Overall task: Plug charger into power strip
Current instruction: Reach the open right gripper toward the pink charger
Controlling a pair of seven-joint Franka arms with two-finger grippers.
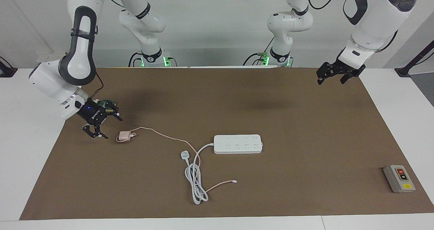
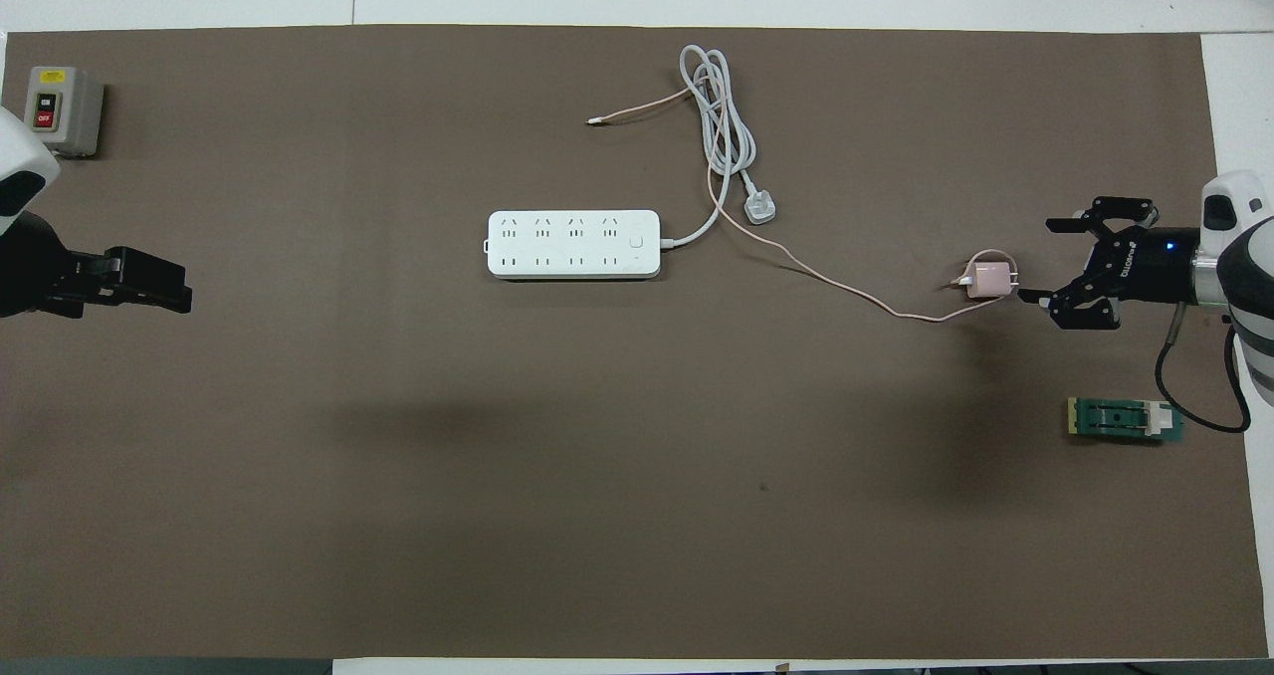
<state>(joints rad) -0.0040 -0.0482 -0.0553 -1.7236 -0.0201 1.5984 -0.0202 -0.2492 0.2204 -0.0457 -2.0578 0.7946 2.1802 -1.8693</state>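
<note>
The pale pink charger point(image 1: 124, 136) lies on the brown mat toward the right arm's end of the table, and it also shows in the overhead view point(image 2: 990, 279). Its thin pink cable runs past the white plug to a small white connector point(image 1: 235, 181). My right gripper point(image 1: 110, 126) is open and low, close beside the charger on the side away from the power strip, holding nothing; in the overhead view point(image 2: 1040, 262) its jaws face the charger. The white power strip point(image 1: 238, 144) lies flat mid-table point(image 2: 572, 244). My left gripper point(image 1: 332, 80) waits, open and empty, raised over its own end of the mat point(image 2: 149, 282).
The strip's thick white cord coils point(image 1: 195, 182) farther from the robots and ends in a white three-pin plug point(image 1: 184, 154). A grey button box point(image 1: 399, 178) stands at the left arm's end of the table. A green board point(image 2: 1125, 420) lies near the right arm.
</note>
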